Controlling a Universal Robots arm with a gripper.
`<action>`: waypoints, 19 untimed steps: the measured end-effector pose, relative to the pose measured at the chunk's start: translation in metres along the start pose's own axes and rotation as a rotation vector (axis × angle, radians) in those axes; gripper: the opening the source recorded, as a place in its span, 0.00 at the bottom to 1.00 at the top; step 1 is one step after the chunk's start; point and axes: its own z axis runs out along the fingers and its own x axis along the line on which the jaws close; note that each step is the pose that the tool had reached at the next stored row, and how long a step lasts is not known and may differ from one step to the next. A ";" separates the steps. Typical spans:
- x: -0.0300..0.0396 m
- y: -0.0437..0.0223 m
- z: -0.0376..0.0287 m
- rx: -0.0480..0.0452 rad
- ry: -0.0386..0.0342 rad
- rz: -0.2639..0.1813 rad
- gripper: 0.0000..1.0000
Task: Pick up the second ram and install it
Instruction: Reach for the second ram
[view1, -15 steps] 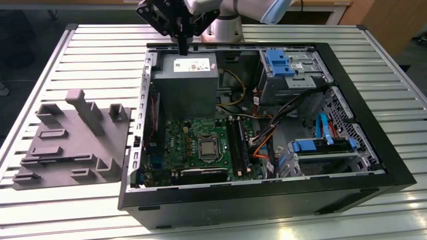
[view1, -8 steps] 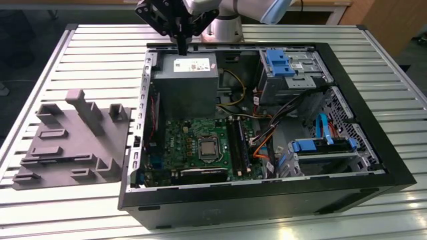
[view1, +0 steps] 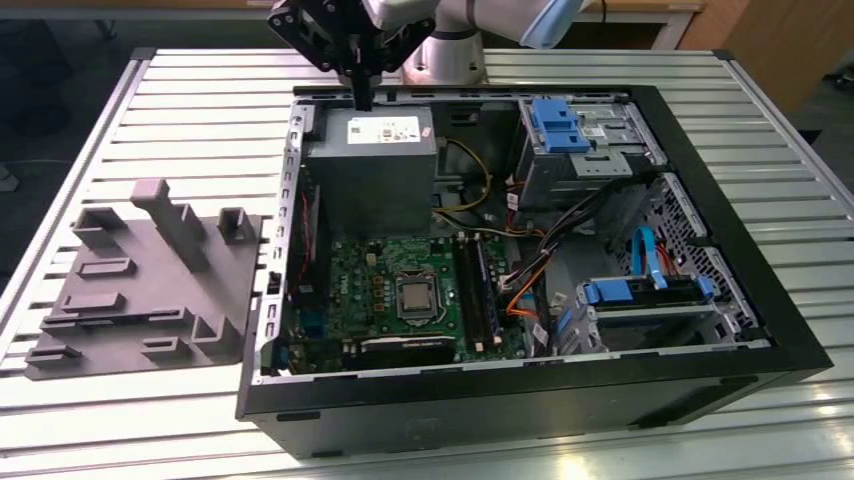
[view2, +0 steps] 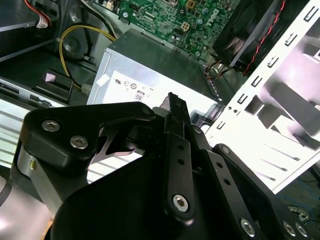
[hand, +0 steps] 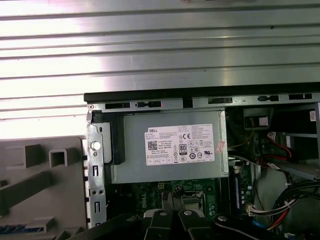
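Observation:
My gripper (view1: 363, 100) hangs over the back of the open computer case (view1: 534, 400), just above the grey power supply (view1: 374, 160). Its black fingers are pressed together and hold nothing in the exterior view and in both wrist views (view2: 172, 102) (hand: 175, 194). The green motherboard (view1: 387, 280) lies lower in the case, with long black slots (view1: 478, 295) on the exterior view's right of the processor socket. I cannot tell the second ram from those slots. The grey moulded tray (view1: 134, 300) sits on the table at the exterior view's left, well away from the gripper.
The case stands on a slatted metal table (view1: 200, 110). Blue drive caddies (view1: 558, 125) (view1: 627, 292) and orange and black cables (view1: 527, 285) crowd the case's right half. The power supply (hand: 170, 145) and case wall (hand: 95, 165) lie right under the gripper.

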 end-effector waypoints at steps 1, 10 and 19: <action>0.0003 0.0000 0.0000 0.0000 0.0000 0.000 0.11; 0.0035 -0.0002 -0.0001 0.0000 -0.0001 0.000 0.11; 0.0061 -0.0005 -0.0002 0.0000 0.0000 0.000 0.11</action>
